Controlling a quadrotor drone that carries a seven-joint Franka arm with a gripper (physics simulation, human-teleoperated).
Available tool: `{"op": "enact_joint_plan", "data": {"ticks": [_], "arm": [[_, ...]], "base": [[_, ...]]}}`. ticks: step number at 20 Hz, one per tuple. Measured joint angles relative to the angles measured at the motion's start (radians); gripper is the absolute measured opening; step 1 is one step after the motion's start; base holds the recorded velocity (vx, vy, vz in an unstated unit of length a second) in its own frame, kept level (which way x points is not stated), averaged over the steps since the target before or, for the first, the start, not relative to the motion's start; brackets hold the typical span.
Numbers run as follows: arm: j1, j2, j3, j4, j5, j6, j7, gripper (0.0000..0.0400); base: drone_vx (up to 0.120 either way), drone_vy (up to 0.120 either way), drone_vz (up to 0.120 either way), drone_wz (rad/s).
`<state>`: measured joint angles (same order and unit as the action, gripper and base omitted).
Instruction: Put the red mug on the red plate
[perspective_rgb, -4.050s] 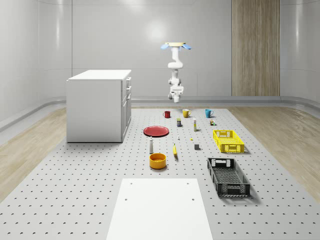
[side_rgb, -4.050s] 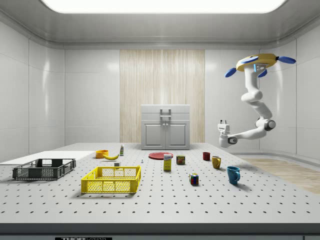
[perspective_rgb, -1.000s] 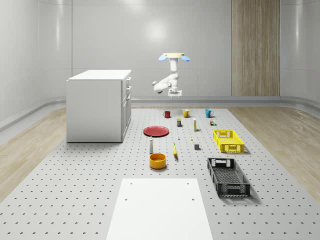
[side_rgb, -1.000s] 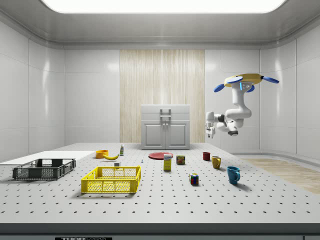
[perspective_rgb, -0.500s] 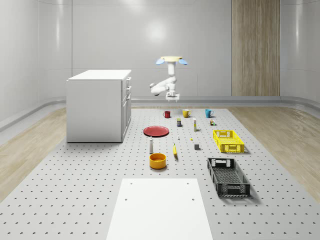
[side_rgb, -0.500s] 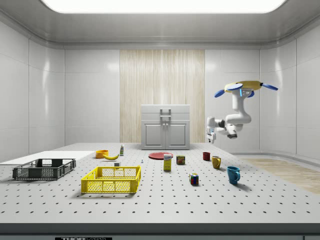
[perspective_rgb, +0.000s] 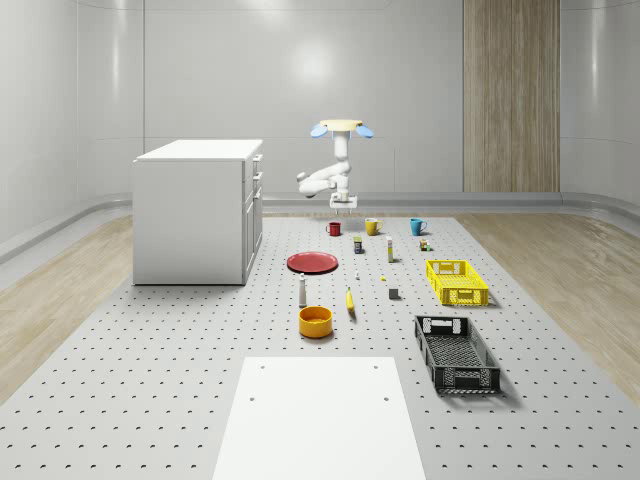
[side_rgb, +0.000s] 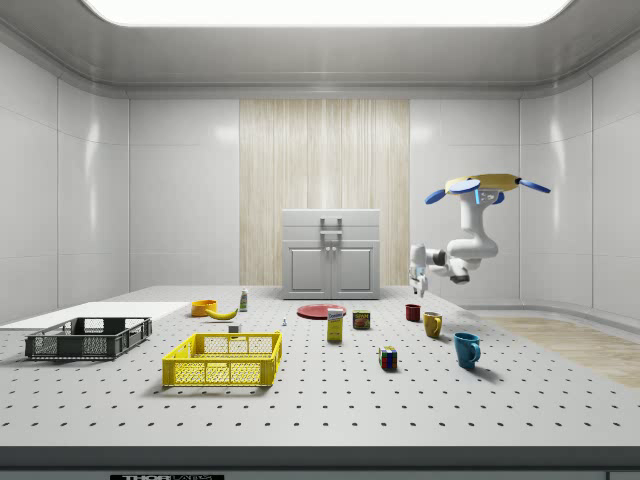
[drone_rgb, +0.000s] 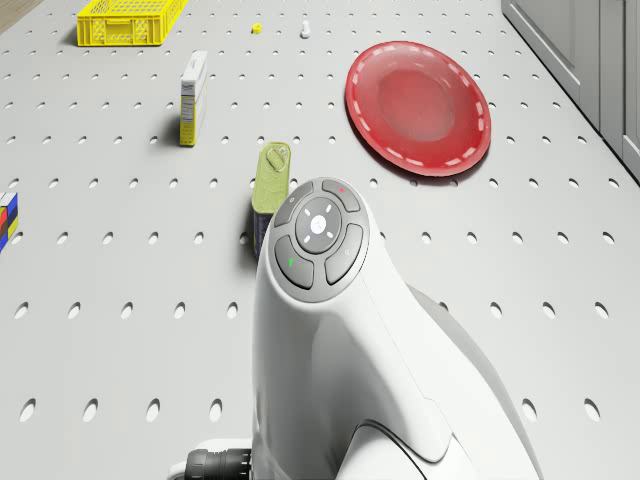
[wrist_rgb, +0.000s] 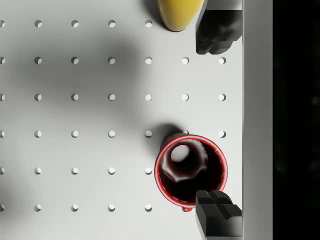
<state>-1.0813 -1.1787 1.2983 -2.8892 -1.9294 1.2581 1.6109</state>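
- Drone (perspective_rgb: 340, 128) hovers in the air above the far end of the perforated table (perspective_rgb: 200, 380), upper centre of the whole-scene view; in the side view it sits at the upper right (side_rgb: 485, 186)
- Arm (perspective_rgb: 322, 180) hangs folded beneath the drone, with the gripper (perspective_rgb: 342, 207) pointing down, just above the red mug (perspective_rgb: 334, 228) and clear of it
- Side view: gripper (side_rgb: 416, 287) hangs a little above the red mug (side_rgb: 412, 312), not touching
- Wrist view: jaws stand wide apart, one fingertip (wrist_rgb: 217, 30) at the upper right of the frame, the other (wrist_rgb: 217, 215) at the lower right overlapping the mug's rim in the picture; nothing is held
- Red mug (wrist_rgb: 190, 170) stands upright on the table, seen from above in the lower right of the wrist view, empty, with its inside dark
- Yellow mug (wrist_rgb: 179, 12) shows at the upper edge of the wrist view; in the whole-scene view it stands right of the red mug (perspective_rgb: 372, 226)
- Red plate (perspective_rgb: 313, 262) lies flat on the table, nearer the camera than the red mug and apart from it; drone view shows it at the upper right (drone_rgb: 418, 106), bare
- White cabinet (perspective_rgb: 198, 210) stands at the whole-scene view's left of the plate
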Motion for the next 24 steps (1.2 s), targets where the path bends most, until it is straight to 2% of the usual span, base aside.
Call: {"op": "enact_joint_plan", "data": {"ticks": [5, 9, 19, 24], "arm": [[-0.008, -0.024, 0.007, 0.002, 0.012, 0.022, 0.007, 0.04], [-0.014, -0.042, 0.012, 0.003, 0.022, 0.039, 0.013, 0.04], [-0.006, -0.105, -0.067, 0.021, -0.041, 0.125, 0.0, 0.04], [0.004, -0.128, -0.087, 0.028, -0.054, 0.155, -0.013, 0.04]], "base": [[0.0, -0.048, -0.12, 0.0], [0.09, 0.0, -0.12, 0.0], [0.0, 0.0, -0.004, 0.0], [0.0, 0.0, 0.0, 0.0]]}}
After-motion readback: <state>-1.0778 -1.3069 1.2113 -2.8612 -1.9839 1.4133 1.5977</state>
